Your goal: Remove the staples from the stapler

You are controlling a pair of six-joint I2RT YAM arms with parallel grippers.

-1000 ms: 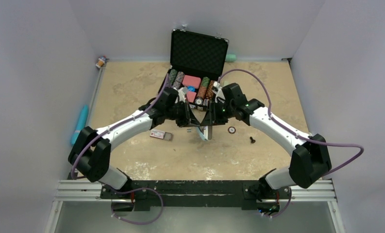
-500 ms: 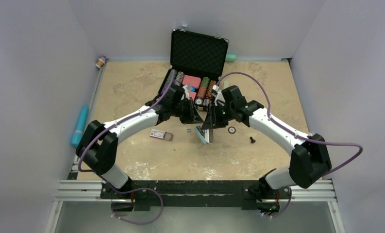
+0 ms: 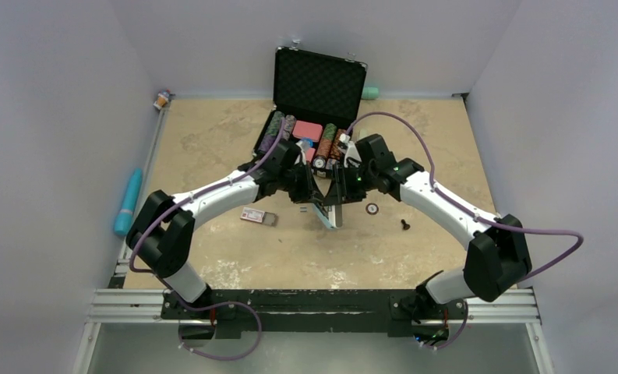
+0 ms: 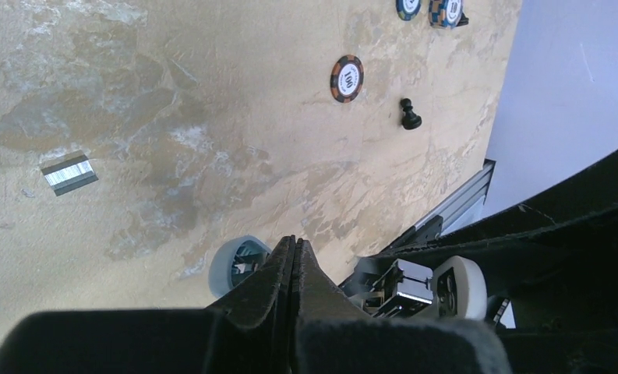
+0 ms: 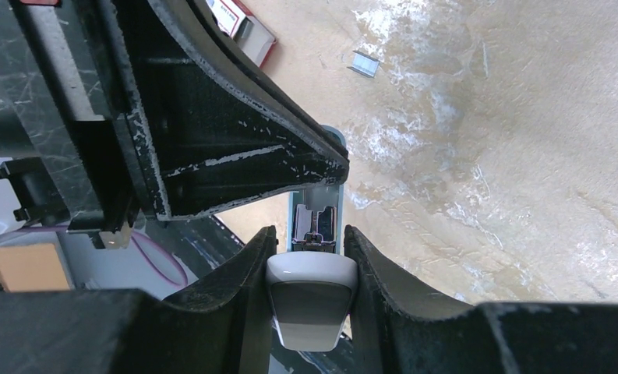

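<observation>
On the mottled beige table (image 3: 212, 156), the right gripper (image 5: 309, 238) clamps the pale blue and white plastic stapler (image 5: 310, 304), with its metal channel showing. The left gripper (image 4: 293, 253) is closed on nothing, just beside the stapler. One short ribbed silver strip of staples (image 4: 69, 173) already lies on the table, apart from the stapler. Whether more remain inside, I cannot tell.

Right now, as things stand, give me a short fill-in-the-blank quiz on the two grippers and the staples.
1. The right gripper is closed on the white-ended ___.
2. The left gripper is fully ___, with nothing between its fingers.
3. The staples lie loose on the ___, touching neither gripper.

Missing words: stapler; shut; table.
</observation>
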